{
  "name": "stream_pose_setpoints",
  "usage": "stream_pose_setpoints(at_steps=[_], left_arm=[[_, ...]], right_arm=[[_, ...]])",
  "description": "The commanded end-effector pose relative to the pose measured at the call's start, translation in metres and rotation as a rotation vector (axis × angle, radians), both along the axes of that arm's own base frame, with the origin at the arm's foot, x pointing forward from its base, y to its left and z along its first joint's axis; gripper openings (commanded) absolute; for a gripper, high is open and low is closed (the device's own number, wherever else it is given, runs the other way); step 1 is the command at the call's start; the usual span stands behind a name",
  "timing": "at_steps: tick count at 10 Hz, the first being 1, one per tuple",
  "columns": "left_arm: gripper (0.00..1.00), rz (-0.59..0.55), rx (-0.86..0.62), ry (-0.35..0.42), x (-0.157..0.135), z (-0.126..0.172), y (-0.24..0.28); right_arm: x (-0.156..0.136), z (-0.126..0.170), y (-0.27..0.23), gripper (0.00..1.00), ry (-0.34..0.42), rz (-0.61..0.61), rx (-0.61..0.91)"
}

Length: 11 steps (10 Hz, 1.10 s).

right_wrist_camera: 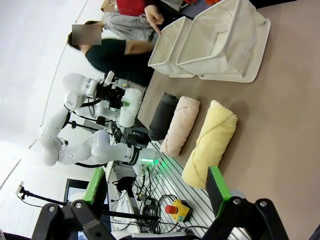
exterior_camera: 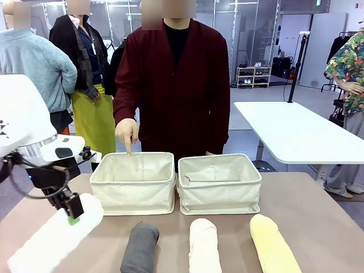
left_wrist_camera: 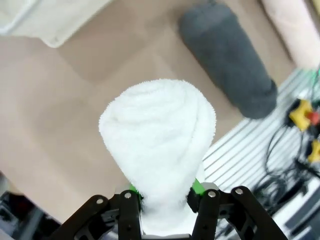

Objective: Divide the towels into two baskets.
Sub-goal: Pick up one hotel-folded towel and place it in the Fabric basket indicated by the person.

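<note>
Brown surface (exterior_camera: 318,205) across lower frame; white table (exterior_camera: 296,131) at right; shoe rack (exterior_camera: 253,75) upper right background. Right wrist view: red stop button (right_wrist_camera: 175,209) bottom centre.

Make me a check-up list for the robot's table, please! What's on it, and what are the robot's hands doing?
Surface: smooth brown table.
Job's things: dark grey towel, cream towel and pale yellow towel lie in a row near the robot. Left basket and right basket stand side by side behind them, no towel seen inside. White towel is gripped near its middle.
Clutter: nothing seen.
Grippers: left gripper has its fingers shut on the white towel. Right gripper is open and holds nothing.
Cables: black cables beyond the table's near edge.
Surroundings: person at the far side, hand pointing into the left basket. White table behind.
</note>
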<state>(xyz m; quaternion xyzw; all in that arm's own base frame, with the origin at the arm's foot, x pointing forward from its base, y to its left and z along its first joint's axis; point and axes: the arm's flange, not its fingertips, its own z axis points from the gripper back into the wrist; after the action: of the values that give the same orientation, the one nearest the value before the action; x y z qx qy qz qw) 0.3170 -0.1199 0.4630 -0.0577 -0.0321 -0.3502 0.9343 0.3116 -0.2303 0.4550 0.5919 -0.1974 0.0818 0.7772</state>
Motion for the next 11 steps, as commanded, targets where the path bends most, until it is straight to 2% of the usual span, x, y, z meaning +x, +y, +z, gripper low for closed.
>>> stream_pose_setpoints(at_steps=[1,2,3,4,6,7,8,9,11], left_arm=[[0.00,-0.164,0.071,-0.052,-0.031,-0.023,0.005],[0.00,-0.152,0.048,-0.083,-0.030,-0.024,0.004],[0.00,-0.092,-0.071,-0.074,-0.035,-0.022,0.013],[0.00,-0.141,0.059,-0.031,-0.010,0.006,-0.009],[0.00,-0.141,0.059,-0.031,-0.010,0.006,-0.009],[0.34,-0.134,0.035,-0.038,-0.007,0.006,-0.008],[0.34,-0.187,0.120,-0.172,-0.014,0.020,-0.017],[0.34,-0.268,0.168,-0.247,-0.004,0.038,-0.041],[0.34,-0.410,0.295,-0.314,0.035,0.073,-0.097]], right_arm=[[-0.002,0.001,0.001,1.00,-0.021,0.002,0.004],[-0.002,0.001,0.001,1.00,-0.021,0.002,0.004],[-0.002,0.001,0.001,1.00,-0.021,0.002,0.004],[-0.002,0.001,0.001,1.00,-0.021,0.002,0.004],[-0.002,0.001,0.001,1.00,-0.021,0.002,0.004],[-0.002,0.001,0.001,1.00,-0.021,0.002,0.004],[-0.002,0.001,0.001,1.00,-0.021,0.002,0.004],[-0.002,0.001,0.001,1.00,-0.021,0.002,0.004],[-0.002,0.001,0.001,1.00,-0.021,0.002,0.004]])
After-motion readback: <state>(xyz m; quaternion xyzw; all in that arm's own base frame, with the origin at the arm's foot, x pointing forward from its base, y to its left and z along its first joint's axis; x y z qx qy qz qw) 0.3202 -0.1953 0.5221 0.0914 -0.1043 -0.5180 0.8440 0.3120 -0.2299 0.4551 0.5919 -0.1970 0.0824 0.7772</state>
